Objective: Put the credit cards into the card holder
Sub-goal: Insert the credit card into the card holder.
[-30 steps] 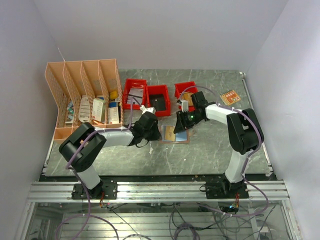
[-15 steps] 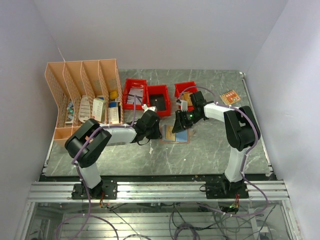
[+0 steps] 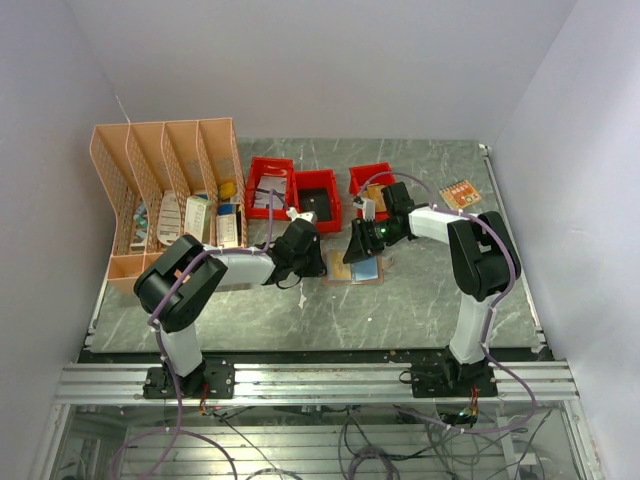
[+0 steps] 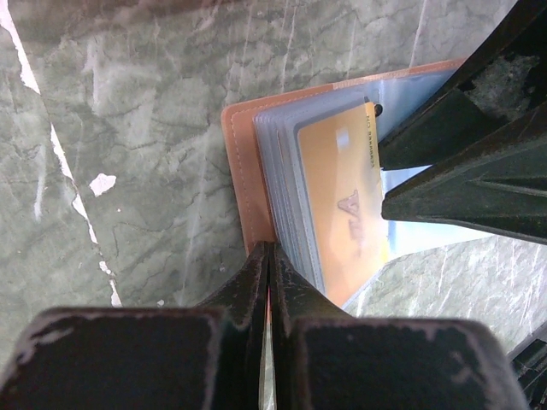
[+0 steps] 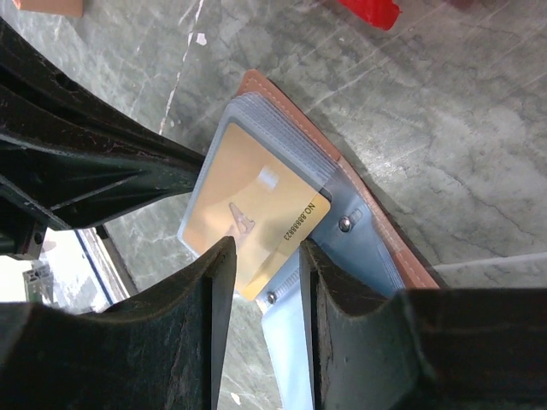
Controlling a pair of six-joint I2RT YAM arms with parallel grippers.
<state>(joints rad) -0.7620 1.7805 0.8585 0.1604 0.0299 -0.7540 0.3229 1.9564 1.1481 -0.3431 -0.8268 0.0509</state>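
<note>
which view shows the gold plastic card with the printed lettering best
Right wrist: the gold plastic card lies face up mid-frame, its printed lettering visible, against the clear sleeves of the tan leather card holder. Left wrist shows it narrower and at an angle. Top external shows it too small to make out.

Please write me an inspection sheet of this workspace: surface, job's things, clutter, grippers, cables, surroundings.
Surface: grey-green marbled table with white veins.
Job's things: card holder lies open on the table; gold card sits at its clear sleeves; how far it is inserted cannot be told.
Clutter: three red bins; peach organizer with papers inside; small orange item at far right.
Grippers: left gripper shut, tips at the card holder's edge; right gripper straddles the gold card's end, grip unclear.
Cables: purple cables loop along both arms.
Surroundings: white walls; metal rail at the near edge.
</note>
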